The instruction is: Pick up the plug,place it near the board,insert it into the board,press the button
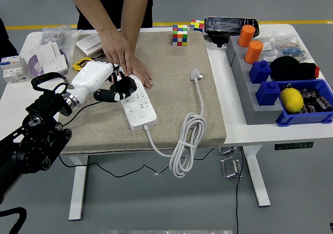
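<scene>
The left arm reaches in from the lower left, forearm angled up and to the right across the desk [15,96]. The left hand [106,83], white on its back with black fingers [120,88], hangs over the far-left end of the white board [136,105]. The fingers are curled round a black plug, tips down at the board's top sockets. Just behind it, a person's 2 hands [125,57] lie stacked, pressing flat on the board's far end and the beige mat [177,88]. A yellow tape measure [78,64] peeks out beside the robot's wrist. Further right, a white plug [196,75] lies on the mat, well apart from the board, and its cable [186,140] runs down to a coil hanging over the near edge. The right arm is nowhere in the shot.
</scene>
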Tool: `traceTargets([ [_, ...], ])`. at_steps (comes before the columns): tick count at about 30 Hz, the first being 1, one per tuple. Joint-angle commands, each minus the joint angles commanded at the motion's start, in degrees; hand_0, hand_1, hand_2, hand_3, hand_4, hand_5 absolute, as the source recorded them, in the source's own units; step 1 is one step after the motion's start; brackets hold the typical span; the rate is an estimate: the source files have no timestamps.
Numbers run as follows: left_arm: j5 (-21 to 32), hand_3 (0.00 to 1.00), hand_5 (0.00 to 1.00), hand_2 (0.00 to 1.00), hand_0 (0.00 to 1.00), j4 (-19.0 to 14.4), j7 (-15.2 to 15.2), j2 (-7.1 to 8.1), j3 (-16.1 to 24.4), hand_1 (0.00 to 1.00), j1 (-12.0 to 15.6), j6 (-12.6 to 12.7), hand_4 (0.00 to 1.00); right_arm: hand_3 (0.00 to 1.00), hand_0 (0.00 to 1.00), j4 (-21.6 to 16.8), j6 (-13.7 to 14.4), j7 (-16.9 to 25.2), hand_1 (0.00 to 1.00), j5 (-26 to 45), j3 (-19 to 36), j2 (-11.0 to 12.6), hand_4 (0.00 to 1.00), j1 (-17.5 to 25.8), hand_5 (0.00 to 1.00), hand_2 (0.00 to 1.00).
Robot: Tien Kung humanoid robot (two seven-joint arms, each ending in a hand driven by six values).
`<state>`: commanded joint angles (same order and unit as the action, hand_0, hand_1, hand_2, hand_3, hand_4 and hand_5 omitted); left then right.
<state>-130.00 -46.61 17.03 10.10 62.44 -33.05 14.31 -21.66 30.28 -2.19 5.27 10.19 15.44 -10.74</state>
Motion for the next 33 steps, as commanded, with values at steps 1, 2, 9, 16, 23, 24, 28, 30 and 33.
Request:
traceTargets([
  [1, 0.0, 0.373, 0.115, 0.302, 0.501, 0.24, 0.1, 0.2, -0.32, 0.443, -0.18, 0.26, 0.484, 0.753, 0.816, 0.01, 0.01, 0.0, 0.77, 0.03, 0.0, 0.03, 0.998, -0.01, 0.998, 0.745],
  [2, 0.0, 0.373, 0.115, 0.302, 0.501, 0.61, 0.26, 0.5, -0.78, 0.443, -0.46, 0.7, 0.484, 0.753, 0.816, 0.01, 0.0, -0.01, 0.77, 0.09, -0.04, 0.06, 0.998, -0.03, 0.998, 0.745],
  [9, 0.0, 0.374, 0.112, 0.302, 0.5, 1.79, 0.94, 1.59, -2.76, 0.444, -1.49, 3.04, 0.484, 0.753, 0.816, 0.0, 0.0, -0.01, 0.77, 0.07, 0.06, 0.19, 0.998, -0.18, 0.998, 0.745],
  [16, 0.0, 0.374, 0.111, 0.302, 0.499, 2.01, 1.04, 2.49, -6.05, 0.445, -2.32, 4.48, 0.483, 0.753, 0.816, -0.01, 0.01, -0.02, 0.77, 0.03, 0.21, 0.32, 0.998, -0.44, 0.998, 0.745],
  [23, 0.0, 0.372, 0.107, 0.303, 0.49, 2.85, 0.94, 3.28, -9.58, 0.446, -3.09, 5.17, 0.48, 0.753, 0.816, 0.0, -0.01, -0.03, 0.77, 0.05, 0.28, 0.42, 0.998, -0.48, 0.998, 0.745],
  [24, 0.0, 0.372, 0.107, 0.303, 0.49, 3.1, 0.94, 3.32, -9.79, 0.446, -3.22, 5.33, 0.48, 0.753, 0.816, -0.01, -0.01, -0.03, 0.77, 0.05, 0.28, 0.41, 0.998, -0.47, 0.998, 0.745],
  [28, 0.0, 0.372, 0.107, 0.303, 0.49, 4.13, 0.89, 3.54, -10.67, 0.446, -3.63, 5.8, 0.48, 0.753, 0.816, -0.02, -0.01, -0.03, 0.77, 0.02, 0.33, 0.45, 0.998, -0.51, 0.998, 0.745],
  [30, 0.0, 0.37, 0.106, 0.303, 0.489, 4.57, 0.84, 3.62, -10.98, 0.445, -3.72, 5.91, 0.478, 0.752, 0.816, -0.03, -0.01, -0.03, 0.77, 0.0, 0.34, 0.49, 0.998, -0.53, 0.998, 0.745],
  [33, 0.0, 0.37, 0.106, 0.303, 0.489, 5.21, 0.74, 3.69, -11.62, 0.445, -3.83, 6.1, 0.478, 0.752, 0.816, -0.02, -0.01, -0.02, 0.77, 0.04, 0.35, 0.52, 0.998, -0.53, 0.998, 0.745],
])
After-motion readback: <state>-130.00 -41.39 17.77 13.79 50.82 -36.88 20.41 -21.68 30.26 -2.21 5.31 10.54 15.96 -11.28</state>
